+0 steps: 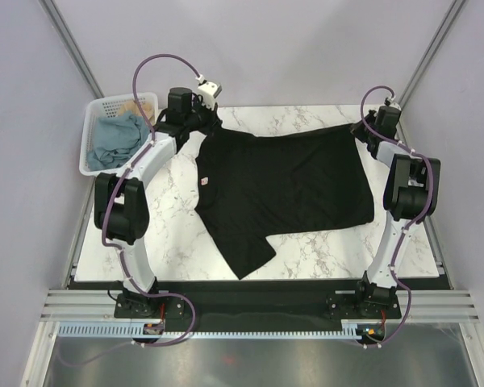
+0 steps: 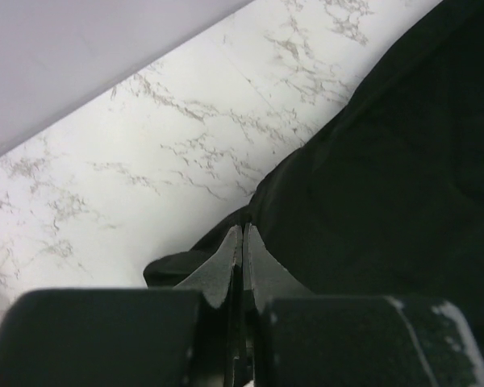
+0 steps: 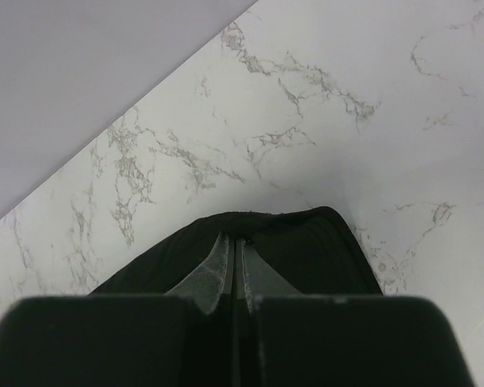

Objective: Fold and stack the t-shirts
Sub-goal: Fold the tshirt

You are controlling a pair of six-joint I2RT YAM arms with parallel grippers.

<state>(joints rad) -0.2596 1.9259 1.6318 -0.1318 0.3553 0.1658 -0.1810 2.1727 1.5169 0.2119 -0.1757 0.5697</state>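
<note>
A plain black t-shirt (image 1: 282, 189) lies spread across the marble table, its pinkish neck label (image 1: 203, 182) at its left side and one sleeve pointing to the near edge. My left gripper (image 1: 212, 125) is shut on the shirt's far left corner; the wrist view shows the fingers (image 2: 244, 242) closed on black cloth (image 2: 387, 185). My right gripper (image 1: 361, 131) is shut on the shirt's far right corner, its fingers (image 3: 234, 246) pinching a bunched fold of black cloth (image 3: 306, 242). A dusty blue t-shirt (image 1: 117, 137) and a tan one (image 1: 133, 105) lie in the basket.
A white slotted plastic basket (image 1: 93, 157) stands at the table's far left corner, next to my left arm. The grey wall runs close behind both grippers. Bare marble (image 1: 177, 234) shows left of the shirt and along the near edge.
</note>
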